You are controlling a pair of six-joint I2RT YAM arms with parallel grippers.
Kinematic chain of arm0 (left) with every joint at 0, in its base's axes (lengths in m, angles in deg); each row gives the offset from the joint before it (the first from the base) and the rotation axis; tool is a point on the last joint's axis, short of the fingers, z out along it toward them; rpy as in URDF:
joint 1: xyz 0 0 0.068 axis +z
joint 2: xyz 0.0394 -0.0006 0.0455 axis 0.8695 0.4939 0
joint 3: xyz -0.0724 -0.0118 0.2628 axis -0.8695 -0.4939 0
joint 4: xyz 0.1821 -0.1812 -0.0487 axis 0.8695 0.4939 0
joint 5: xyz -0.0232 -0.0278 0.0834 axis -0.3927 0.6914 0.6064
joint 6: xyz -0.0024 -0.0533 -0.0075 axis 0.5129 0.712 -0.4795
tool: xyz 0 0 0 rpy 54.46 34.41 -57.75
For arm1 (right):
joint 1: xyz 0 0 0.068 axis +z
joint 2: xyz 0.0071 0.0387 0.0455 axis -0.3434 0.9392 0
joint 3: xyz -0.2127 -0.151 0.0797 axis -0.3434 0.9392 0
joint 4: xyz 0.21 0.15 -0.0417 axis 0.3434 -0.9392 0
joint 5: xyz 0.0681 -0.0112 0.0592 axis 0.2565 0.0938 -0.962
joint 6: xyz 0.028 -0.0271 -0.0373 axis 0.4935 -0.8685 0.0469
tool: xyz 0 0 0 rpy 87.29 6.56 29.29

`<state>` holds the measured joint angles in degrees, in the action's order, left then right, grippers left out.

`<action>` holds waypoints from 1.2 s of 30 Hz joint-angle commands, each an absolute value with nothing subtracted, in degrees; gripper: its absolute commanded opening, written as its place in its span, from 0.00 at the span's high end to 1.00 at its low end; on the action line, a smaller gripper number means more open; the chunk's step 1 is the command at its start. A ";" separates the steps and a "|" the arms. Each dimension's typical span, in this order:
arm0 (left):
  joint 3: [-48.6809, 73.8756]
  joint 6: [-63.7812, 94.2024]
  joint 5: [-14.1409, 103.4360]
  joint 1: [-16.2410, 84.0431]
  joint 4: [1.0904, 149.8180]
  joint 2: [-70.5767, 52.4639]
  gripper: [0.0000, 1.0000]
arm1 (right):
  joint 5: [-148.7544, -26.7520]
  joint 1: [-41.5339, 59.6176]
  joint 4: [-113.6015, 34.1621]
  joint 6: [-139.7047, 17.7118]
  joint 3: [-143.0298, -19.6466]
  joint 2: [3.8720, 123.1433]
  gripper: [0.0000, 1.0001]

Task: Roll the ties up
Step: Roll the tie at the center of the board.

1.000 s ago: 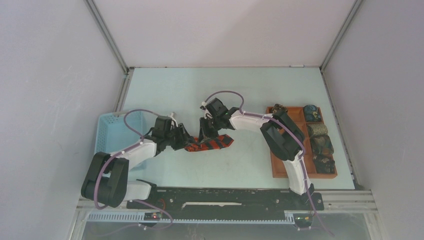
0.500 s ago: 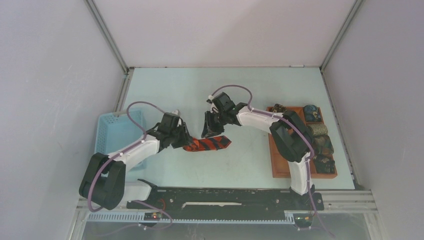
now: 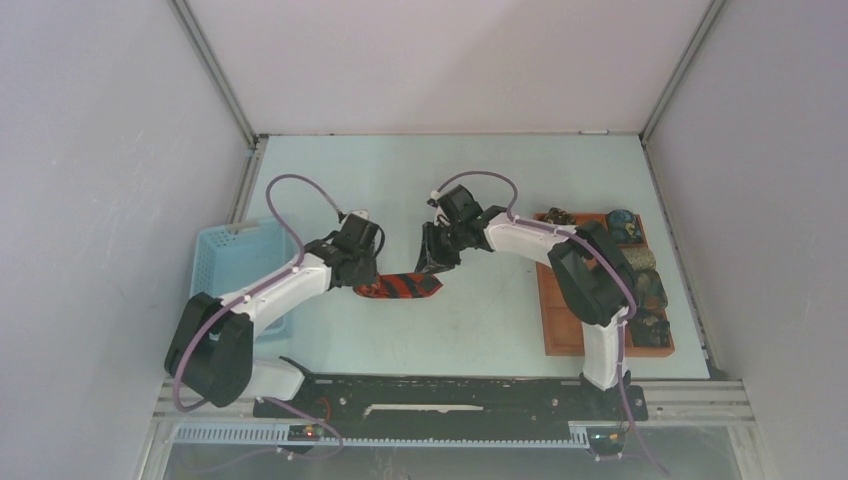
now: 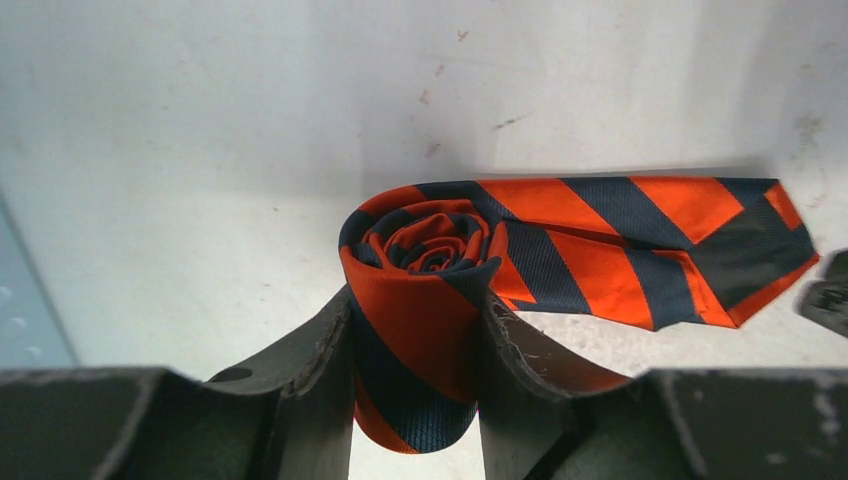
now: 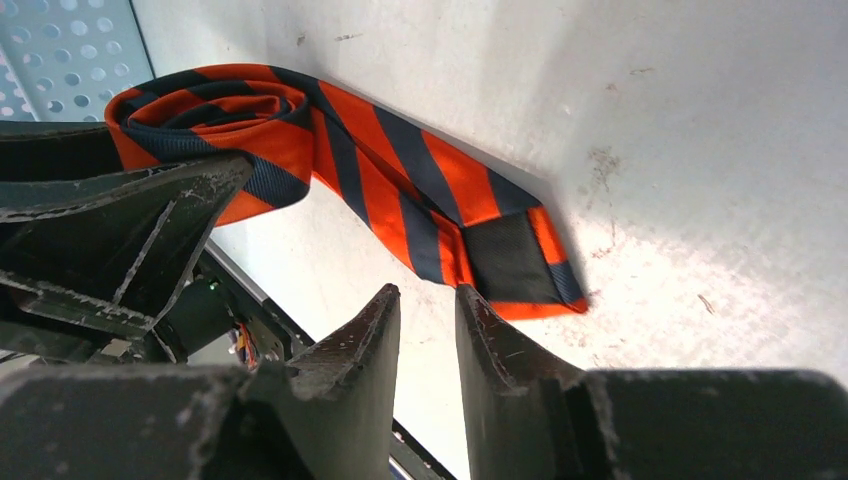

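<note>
The orange-and-dark-blue striped tie (image 3: 400,288) lies on the pale table (image 3: 400,180) near its middle, between the two arms. Its left end is wound into a tight spiral and its right end is a short flat tail that finishes in the pointed tip. The left gripper (image 4: 415,375) is clamped on the roll. Its two dark fingers (image 4: 315,350) press the fabric from either side, and the spiral's open face shows just beyond them. The right gripper (image 5: 425,320) hangs just above the table at the tail's far edge, close to the tip. Its fingers (image 5: 370,330) stand a narrow gap apart with nothing between them, and they do not touch the fabric. A light blue perforated basket (image 3: 225,265) sits at the left edge of the table. At the right edge is a brown compartmented tray (image 3: 560,335), with several small rolled ties (image 3: 645,290) in its right-hand compartments, partly hidden by the right arm.
</note>
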<state>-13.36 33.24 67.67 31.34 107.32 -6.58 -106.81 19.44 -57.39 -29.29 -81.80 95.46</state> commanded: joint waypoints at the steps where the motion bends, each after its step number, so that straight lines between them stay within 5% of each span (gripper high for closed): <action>1: -8.60 30.47 78.41 28.59 113.27 -3.52 0.57 | -106.30 17.95 -56.06 -30.37 -80.82 90.43 0.70; 18: 1.01 29.96 95.55 20.34 122.78 10.46 0.58 | -105.91 12.99 -56.34 -31.01 -75.92 84.99 0.69; 36: 6.54 33.54 94.97 13.90 124.39 20.89 0.50 | -106.44 10.72 -57.81 -30.90 -75.05 80.12 0.69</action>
